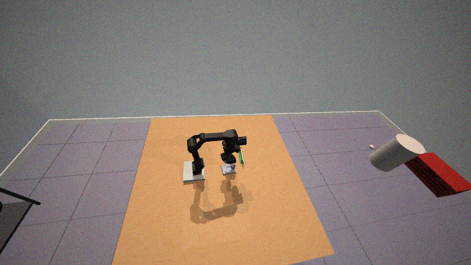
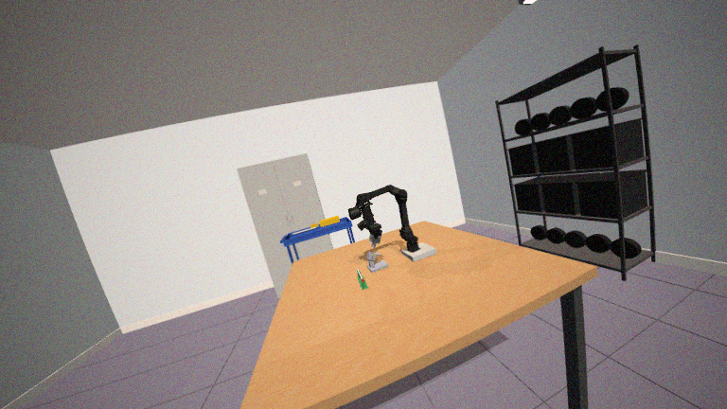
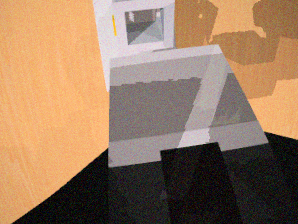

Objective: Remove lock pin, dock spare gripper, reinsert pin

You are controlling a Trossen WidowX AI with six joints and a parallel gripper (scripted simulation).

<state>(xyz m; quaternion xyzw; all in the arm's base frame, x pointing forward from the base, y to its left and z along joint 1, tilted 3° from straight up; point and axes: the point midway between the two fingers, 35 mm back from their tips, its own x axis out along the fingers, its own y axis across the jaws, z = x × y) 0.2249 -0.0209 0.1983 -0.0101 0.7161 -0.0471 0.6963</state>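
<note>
My gripper (image 1: 228,161) (image 2: 374,237) is shut on the spare gripper, a grey block (image 3: 160,107) that fills the middle of the wrist view and shows small below the arm (image 2: 374,241). It hangs above the light grey mount (image 1: 229,170) (image 2: 378,266) (image 3: 106,37), with a gap between them in the exterior view. The mount's square socket opening (image 3: 145,37) shows beyond the block. A green holder (image 1: 241,157) (image 2: 362,282) with white and red parts lies beside the mount; whether the lock pin is in it is too small to tell. The fingertips are mostly hidden in the wrist view.
The arm's white base plate (image 1: 189,171) (image 2: 421,254) is on the wooden table (image 1: 164,237) (image 2: 457,284), close to the mount. A blue cart (image 2: 316,234), a black shelf rack (image 2: 613,152), a grey cylinder (image 1: 388,156) and a red block (image 1: 441,169) are away from the work area.
</note>
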